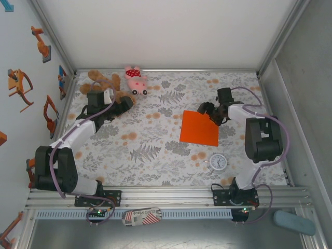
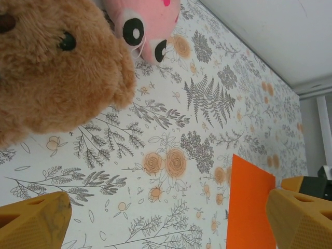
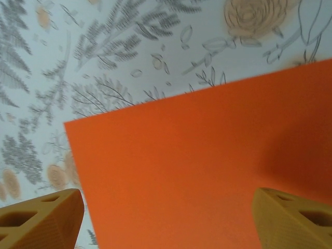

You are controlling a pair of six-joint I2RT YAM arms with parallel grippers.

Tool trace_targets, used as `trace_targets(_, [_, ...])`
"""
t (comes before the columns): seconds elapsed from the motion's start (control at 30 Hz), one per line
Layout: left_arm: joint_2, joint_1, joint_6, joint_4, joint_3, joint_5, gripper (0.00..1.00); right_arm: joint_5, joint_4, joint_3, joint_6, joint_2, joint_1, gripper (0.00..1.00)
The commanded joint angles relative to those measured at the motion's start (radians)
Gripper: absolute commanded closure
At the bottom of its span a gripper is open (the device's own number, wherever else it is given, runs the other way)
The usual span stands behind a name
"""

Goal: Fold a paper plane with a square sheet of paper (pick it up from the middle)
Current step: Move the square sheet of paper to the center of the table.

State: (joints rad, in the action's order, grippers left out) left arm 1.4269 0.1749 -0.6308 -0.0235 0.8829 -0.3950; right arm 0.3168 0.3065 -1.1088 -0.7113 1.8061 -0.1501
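The square sheet of paper is plain bright orange. The surface is white, printed with grey ferns and pale orange roses. The teddy bear is brown, the plush pig pink, the clock white. My left claw and right claw are mustard yellow.

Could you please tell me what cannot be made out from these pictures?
- Top view: the right gripper covers the far right corner of the square sheet of paper, so contact cannot be judged.
- Right wrist view: the sheet runs off the bottom and right edges.
- Top view: the clock face is too small to read.
- Left wrist view: the teddy bear is cut off by the top and left edges.
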Motion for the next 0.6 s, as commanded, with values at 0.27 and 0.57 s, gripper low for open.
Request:
trace_targets(0.27, [0.05,0.017,-0.049,0.018,0.021,-0.04,0.03,-0.09,0.06,0.049,-0.106,0.025,-0.082,0.17])
trace_targets(0.57, [0.102,0.05,-0.089,0.003,0.025,-0.048,0.03,-0.084,-0.105,0.003,-0.309,0.124,-0.288,0.17])
